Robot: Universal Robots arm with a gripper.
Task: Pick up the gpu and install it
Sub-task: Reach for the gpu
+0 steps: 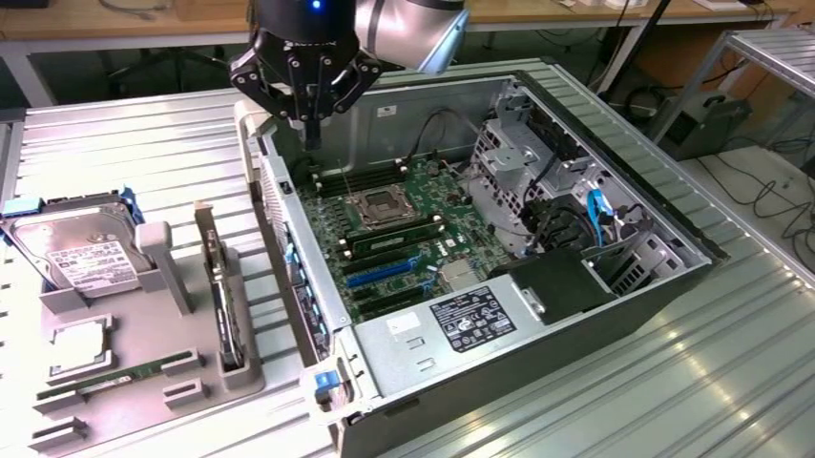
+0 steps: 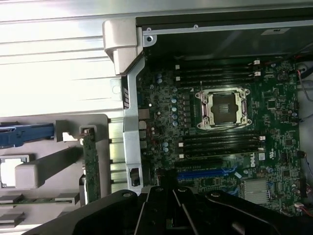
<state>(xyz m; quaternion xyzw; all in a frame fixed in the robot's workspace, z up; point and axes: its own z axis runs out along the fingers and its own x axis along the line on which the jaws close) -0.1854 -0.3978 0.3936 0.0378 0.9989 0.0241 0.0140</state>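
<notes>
The gpu (image 1: 225,303) stands on its edge in a slot of the grey holder (image 1: 128,410) at the exterior view's left; in the wrist view the gpu (image 2: 90,166) shows as a thin green-edged board. My gripper (image 1: 309,126) hangs shut over the far corner of the open computer case (image 1: 535,343), above the motherboard (image 1: 407,239), well apart from the gpu and with nothing between its fingers. From the wrist, the black gripper (image 2: 168,198) linkages hang over the motherboard (image 2: 274,117), near the blue expansion slot (image 2: 203,173).
On the grey holder there are also a silver hard drive (image 1: 79,256), a processor chip (image 1: 76,343) and a slim RAM stick (image 1: 109,380). The case holds a drive cage (image 1: 516,172), cables and a silver-grey power supply (image 1: 560,286). Ribbed metal table (image 1: 713,382) all round.
</notes>
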